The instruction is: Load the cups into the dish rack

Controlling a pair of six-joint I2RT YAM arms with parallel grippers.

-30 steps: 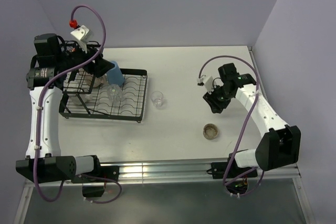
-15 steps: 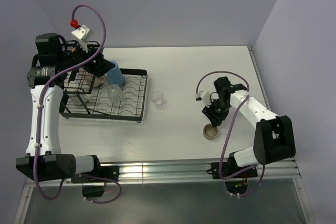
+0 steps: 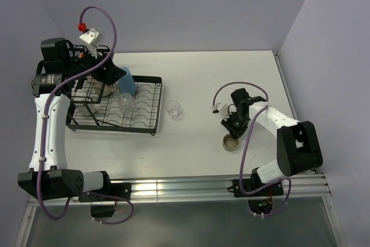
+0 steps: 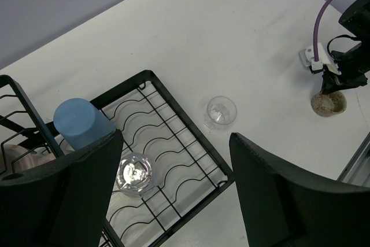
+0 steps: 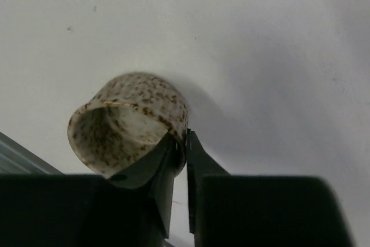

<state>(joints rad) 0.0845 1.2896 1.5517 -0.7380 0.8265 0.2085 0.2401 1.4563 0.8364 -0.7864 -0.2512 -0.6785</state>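
Note:
The low brownish speckled cup (image 3: 231, 143) stands on the table at the near right; it also shows in the left wrist view (image 4: 328, 103). My right gripper (image 3: 230, 131) is shut on its rim (image 5: 184, 137), one finger inside the cup (image 5: 124, 128) and one outside. My left gripper (image 3: 110, 79) hangs open and empty (image 4: 175, 138) above the black dish rack (image 3: 144, 122). The blue tumbler (image 3: 127, 80) and one clear glass (image 3: 125, 102) sit upside down in the rack. The second clear glass (image 3: 173, 109) stands on the table just right of the rack.
The rack's taller basket section (image 3: 87, 93) at the left holds a pale mug (image 4: 17, 157), mostly hidden by my left arm. Purple cables loop over both arms. The metal rail (image 3: 185, 188) runs along the near table edge.
My right gripper has come down onto the speckled cup and closed on its rim. My left arm has barely moved.

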